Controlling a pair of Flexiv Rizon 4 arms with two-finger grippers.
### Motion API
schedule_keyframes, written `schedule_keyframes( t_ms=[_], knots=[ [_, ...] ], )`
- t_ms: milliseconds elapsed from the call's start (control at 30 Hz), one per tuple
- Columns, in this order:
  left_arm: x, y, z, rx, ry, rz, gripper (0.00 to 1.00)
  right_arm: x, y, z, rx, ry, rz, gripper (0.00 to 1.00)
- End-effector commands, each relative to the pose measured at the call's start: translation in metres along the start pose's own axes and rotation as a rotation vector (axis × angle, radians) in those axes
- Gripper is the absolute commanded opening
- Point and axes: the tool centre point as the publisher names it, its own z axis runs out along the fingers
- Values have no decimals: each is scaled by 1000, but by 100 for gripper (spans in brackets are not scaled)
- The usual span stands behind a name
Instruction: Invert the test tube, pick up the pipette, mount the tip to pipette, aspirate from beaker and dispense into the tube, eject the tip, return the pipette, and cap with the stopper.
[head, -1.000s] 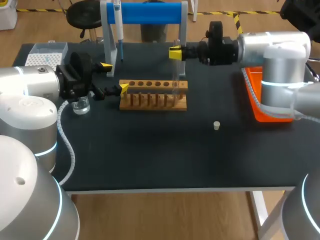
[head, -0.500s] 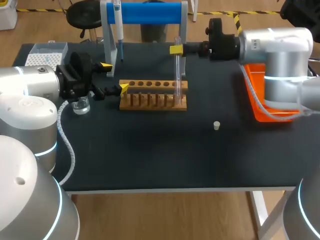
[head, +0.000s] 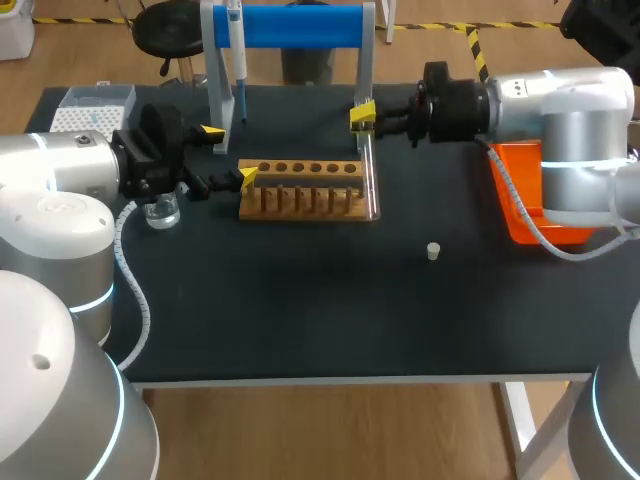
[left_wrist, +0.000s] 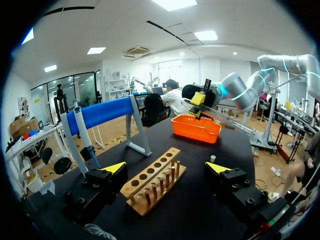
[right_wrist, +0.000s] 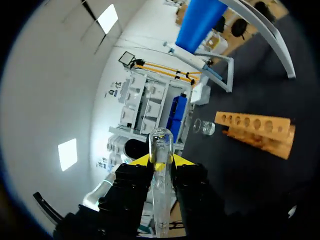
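Observation:
My right gripper (head: 362, 115) is shut on a clear test tube (head: 368, 165), which is tilted far over at the right end of the wooden rack (head: 300, 190). In the right wrist view the tube (right_wrist: 160, 200) stands between the yellow tips of the gripper (right_wrist: 161, 161), with the rack (right_wrist: 255, 127) and the glass beaker (right_wrist: 202, 127) ahead. My left gripper (head: 228, 154) is open at the rack's left end, above the beaker (head: 162, 210). The pipette (head: 237, 60) hangs on the blue stand (head: 290, 25). A small white stopper (head: 433, 251) lies on the table.
A tip box (head: 90, 108) sits at the back left corner. An orange tray (head: 530, 190) lies at the right edge under my right arm. In the left wrist view the rack (left_wrist: 155, 185) lies between the open fingers, with the pipette (left_wrist: 85, 132) beside them.
My right gripper has shifted a little right and down with the tube, which is now tilted far over at the rack's right end. The left arm has not moved.

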Motion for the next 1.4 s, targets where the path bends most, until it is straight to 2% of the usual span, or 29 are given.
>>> schedule_keyframes(
  t_ms=[33,533,700,1400],
  knots=[
    [1,3,0,9,-2,2,100,3,3,2,33,14,214,0],
    [1,3,0,9,-2,2,100,8,-2,3,75,102,155,0],
    [1,3,0,9,-2,2,100,7,-5,3,97,106,166,0],
    [1,3,0,9,-2,2,100,6,-4,2,81,90,159,0]
  ],
)
